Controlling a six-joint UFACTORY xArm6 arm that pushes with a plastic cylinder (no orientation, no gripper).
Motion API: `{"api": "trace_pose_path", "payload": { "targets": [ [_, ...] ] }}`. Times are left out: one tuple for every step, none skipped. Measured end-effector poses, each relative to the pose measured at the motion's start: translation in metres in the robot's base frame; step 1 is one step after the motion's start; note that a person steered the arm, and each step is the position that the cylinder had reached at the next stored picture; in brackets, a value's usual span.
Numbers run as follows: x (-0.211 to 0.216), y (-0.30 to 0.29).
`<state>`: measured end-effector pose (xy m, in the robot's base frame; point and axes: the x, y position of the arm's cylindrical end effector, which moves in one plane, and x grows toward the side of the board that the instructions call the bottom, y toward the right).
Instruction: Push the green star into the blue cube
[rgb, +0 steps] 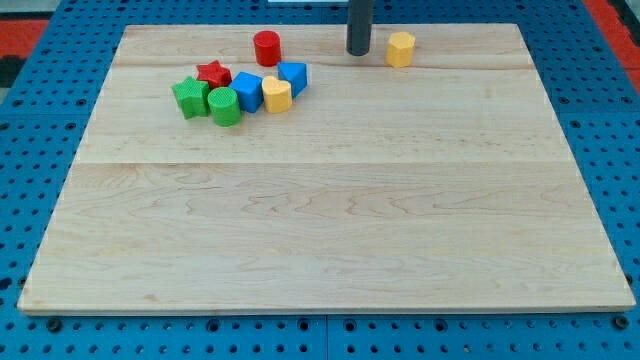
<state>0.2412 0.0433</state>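
The wooden board (330, 230) fills most of the view. My tip (359, 51), a bare rod gripping nothing, rests near the view's top, between the red cylinder (266, 47) and a yellow block (400, 48), perhaps hexagonal. The green star (190, 96) sits leftmost in the cluster: green cylinder (224, 106), blue cube (247, 91), another blue block (292, 77), yellow block (276, 95), red star (213, 74).

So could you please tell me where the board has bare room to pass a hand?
Everything below the cluster is bare. Crowded: green star, green cylinder, red star, blue blocks, yellow block. My tip stands between red cylinder and yellow block.
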Motion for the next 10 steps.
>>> {"api": "trace_pose_path", "payload": {
  "targets": [
    [-0.003,-0.006],
    [0.003,-0.027],
    [0.080,-0.002],
    [0.152,0.012],
    [0.170,-0.104],
    [0.152,-0.194],
    [0.142,-0.256],
    [0.100,-0.236],
    [0.080,-0.192],
    [0.074,-0.153]
  ]
}}
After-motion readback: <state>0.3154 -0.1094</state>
